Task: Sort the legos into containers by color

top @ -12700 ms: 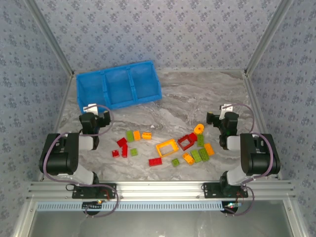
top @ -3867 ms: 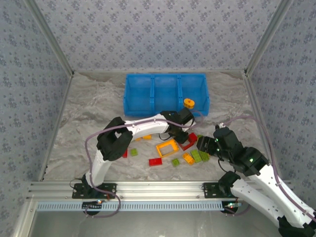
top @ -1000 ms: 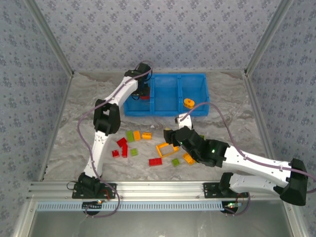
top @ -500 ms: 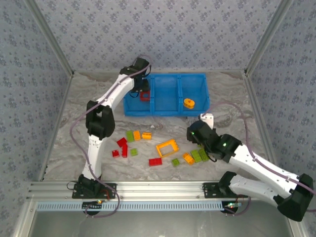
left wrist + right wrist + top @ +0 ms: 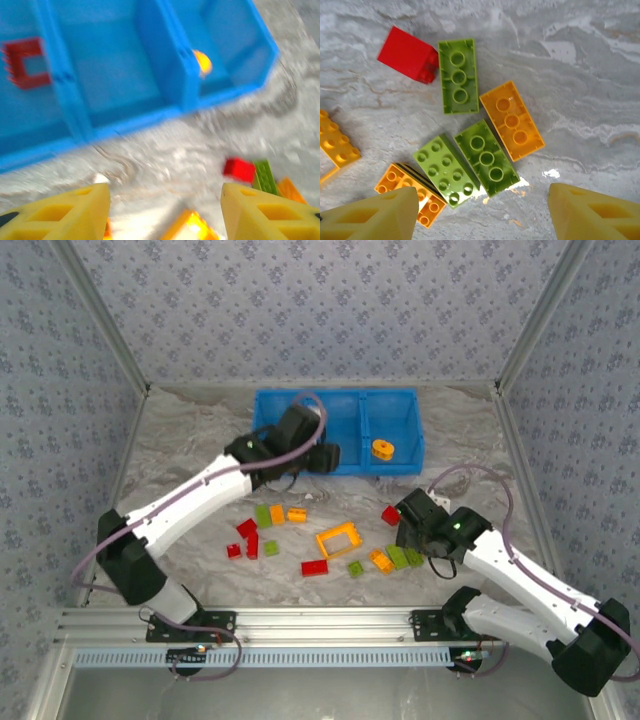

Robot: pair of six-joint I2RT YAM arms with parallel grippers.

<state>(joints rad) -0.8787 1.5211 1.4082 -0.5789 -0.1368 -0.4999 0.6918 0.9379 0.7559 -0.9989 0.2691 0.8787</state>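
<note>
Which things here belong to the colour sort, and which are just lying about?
Job:
- blue tray
- red frame, in its left compartment
- orange round piece, in its right compartment
- loose on the table: red bricks, green bricks, orange bricks

Not the job:
- table
- walls
- metal rail
</note>
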